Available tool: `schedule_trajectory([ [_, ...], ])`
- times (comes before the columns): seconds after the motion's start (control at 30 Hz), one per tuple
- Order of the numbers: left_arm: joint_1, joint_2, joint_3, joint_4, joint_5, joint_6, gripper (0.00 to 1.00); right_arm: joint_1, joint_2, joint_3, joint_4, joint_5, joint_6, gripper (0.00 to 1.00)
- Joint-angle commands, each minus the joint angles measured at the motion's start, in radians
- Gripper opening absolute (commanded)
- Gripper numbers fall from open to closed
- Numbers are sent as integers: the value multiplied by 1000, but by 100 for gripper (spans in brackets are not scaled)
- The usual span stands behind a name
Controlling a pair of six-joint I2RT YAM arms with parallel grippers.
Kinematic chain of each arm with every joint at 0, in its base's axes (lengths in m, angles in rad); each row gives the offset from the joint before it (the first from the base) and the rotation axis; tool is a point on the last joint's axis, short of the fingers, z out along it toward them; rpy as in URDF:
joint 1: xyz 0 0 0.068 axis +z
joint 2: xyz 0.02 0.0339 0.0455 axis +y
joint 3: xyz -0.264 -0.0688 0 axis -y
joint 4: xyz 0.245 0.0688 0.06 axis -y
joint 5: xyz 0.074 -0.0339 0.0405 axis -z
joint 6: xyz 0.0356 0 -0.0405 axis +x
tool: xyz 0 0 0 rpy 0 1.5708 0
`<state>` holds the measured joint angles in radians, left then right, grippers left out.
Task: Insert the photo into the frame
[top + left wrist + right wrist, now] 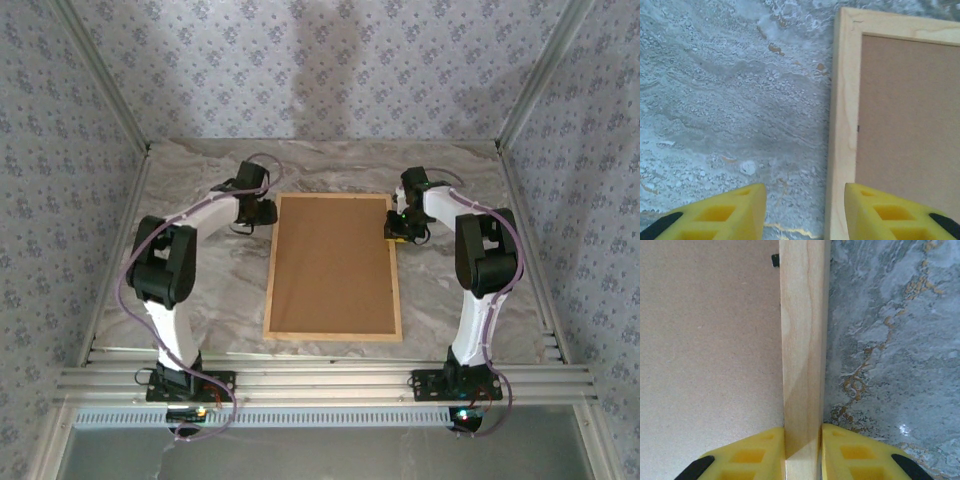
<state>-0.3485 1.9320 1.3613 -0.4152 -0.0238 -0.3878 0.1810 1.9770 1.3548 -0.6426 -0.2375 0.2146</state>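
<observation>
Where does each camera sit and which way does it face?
Top external: above, behind the bases, looking down on table; left arm and right arm flank frame.
Left wrist: left arm, facing down; left gripper open at frame's left rail.
Right wrist: right arm, facing down; right gripper pinches right rail.
Shared: all show the frame.

Soft even light, faint shadows (wrist views slightly blurry).
</observation>
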Motion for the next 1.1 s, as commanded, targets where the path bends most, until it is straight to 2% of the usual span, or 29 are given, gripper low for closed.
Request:
schedule_trajectory([
  [0.0,5,53,88,-67,-1,27,43,-14,22,-11,21,38,-29,24],
  [0.33,3,161,195,-106,29,41,43,-16,28,-7,21,40,-35,24],
  [1.07,-33,250,200,-96,76,58,46,8,50,4,17,43,-37,24],
])
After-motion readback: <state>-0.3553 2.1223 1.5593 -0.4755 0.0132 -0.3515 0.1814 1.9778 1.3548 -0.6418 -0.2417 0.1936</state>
